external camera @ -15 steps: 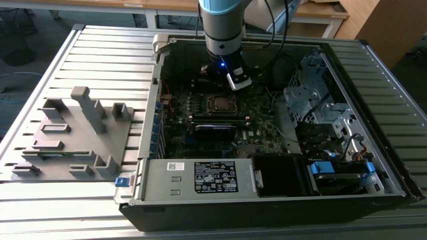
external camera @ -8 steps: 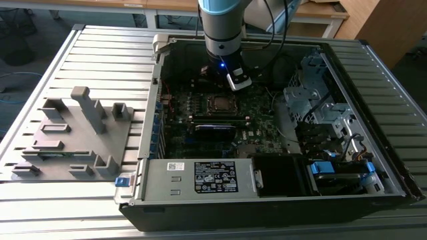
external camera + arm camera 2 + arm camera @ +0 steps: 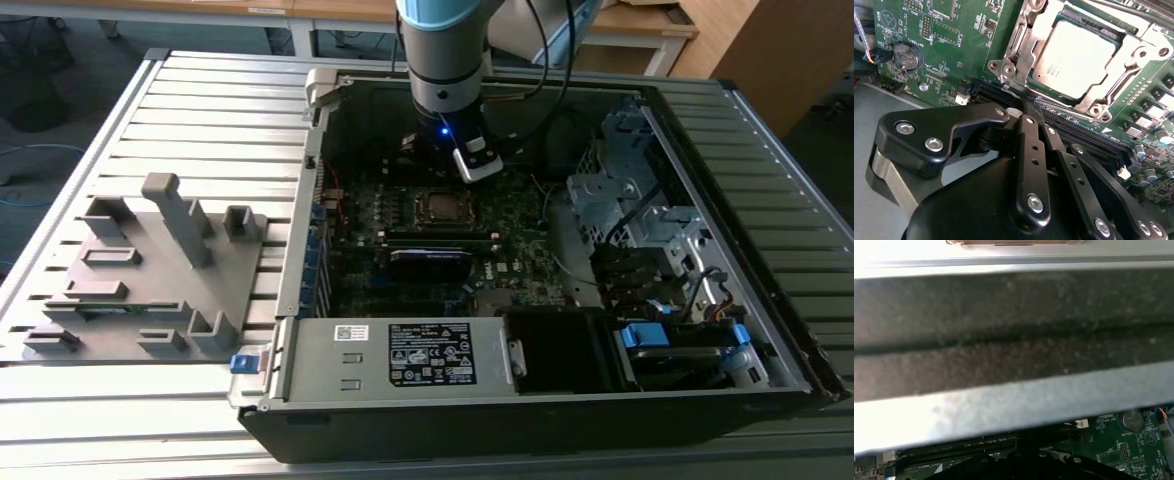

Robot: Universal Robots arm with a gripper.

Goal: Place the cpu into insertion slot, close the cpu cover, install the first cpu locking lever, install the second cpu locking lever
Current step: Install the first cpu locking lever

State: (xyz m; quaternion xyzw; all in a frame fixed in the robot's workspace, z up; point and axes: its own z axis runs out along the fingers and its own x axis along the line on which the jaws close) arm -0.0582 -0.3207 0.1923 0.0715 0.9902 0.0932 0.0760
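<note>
The cpu point(image 3: 1079, 60) lies flat in the insertion slot point(image 3: 441, 207), silver top up. The cpu cover point(image 3: 1021, 52) is folded down around it as a metal frame. A thin lever rod point(image 3: 1066, 109) runs along the socket edge nearest my fingers. My gripper point(image 3: 1030, 107) is shut, its black fingertips meeting right at that edge, between the socket and the long memory slots point(image 3: 1089, 137). Nothing shows between the fingers. In the exterior view the arm reaches down into the open computer case, and the gripper point(image 3: 451, 182) hangs just behind the socket.
The case wall point(image 3: 1004, 340) stands close beside the wrist. A coin battery point(image 3: 906, 55) sits on the green board. The power supply point(image 3: 400, 355) and drive cage point(image 3: 627, 210) border the board. A grey fixture block point(image 3: 147, 270) lies at the exterior view's left.
</note>
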